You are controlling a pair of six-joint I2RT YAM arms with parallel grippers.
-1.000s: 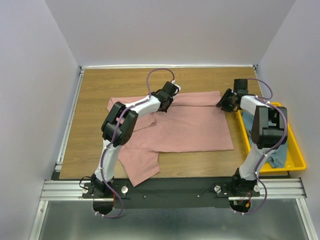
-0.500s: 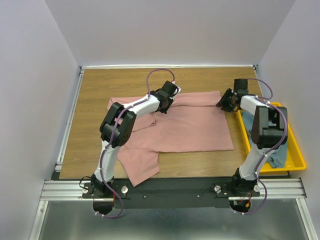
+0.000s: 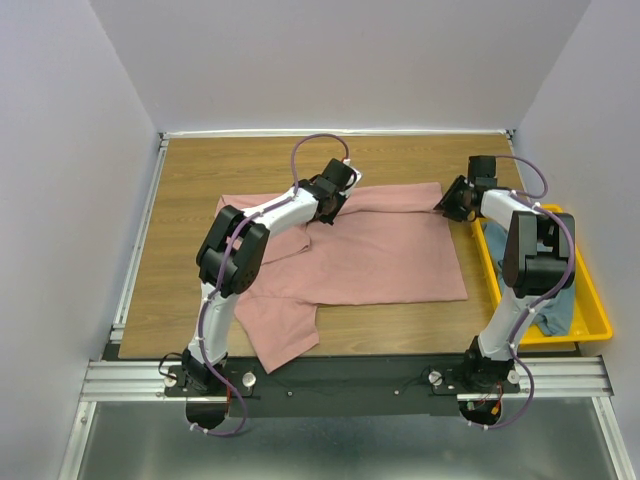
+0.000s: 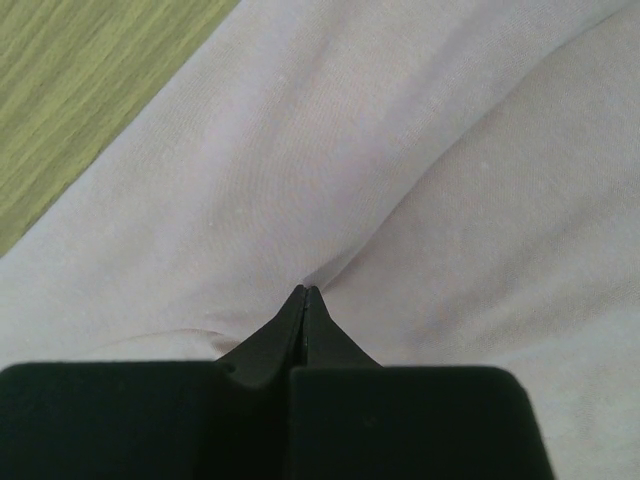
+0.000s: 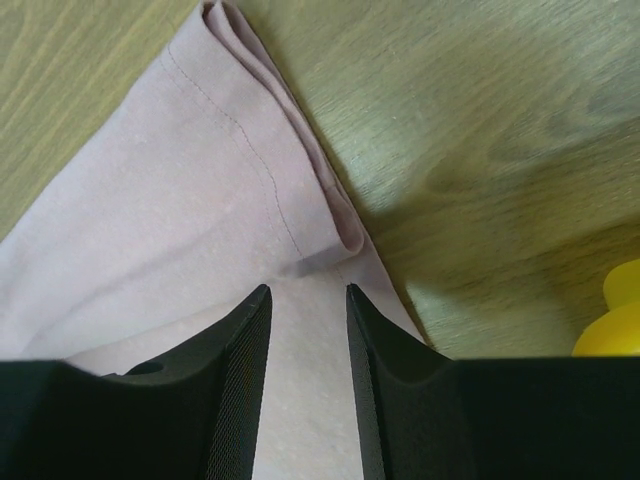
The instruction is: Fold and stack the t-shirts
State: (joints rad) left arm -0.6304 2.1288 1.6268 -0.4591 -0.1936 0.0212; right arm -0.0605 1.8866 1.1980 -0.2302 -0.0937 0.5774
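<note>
The dusty-pink t-shirt [image 3: 390, 250] lies spread on the wooden table, its top part folded over. My left gripper [image 3: 327, 209] is at the shirt's top edge and is shut on a pinch of the pink cloth [image 4: 300, 180], with a crease running out from the left gripper's tips [image 4: 305, 290]. My right gripper [image 3: 446, 206] is at the shirt's top right corner. In the right wrist view it [image 5: 306, 290] is open just over the cloth, with the folded hem corner [image 5: 300, 190] ahead of it. The blue-grey t-shirt [image 3: 558, 312] lies crumpled in the bin.
The yellow plastic bin [image 3: 592, 290] stands at the table's right edge, beside the right arm; a corner of it shows in the right wrist view [image 5: 615, 320]. A pink sleeve [image 3: 280, 335] reaches the near table edge. Bare wood [image 3: 190, 220] lies left of the shirt.
The left arm's elbow has shifted slightly left, while its gripper stays on the shirt's top edge. The right gripper has edged slightly towards the back. The shirt has hardly moved.
</note>
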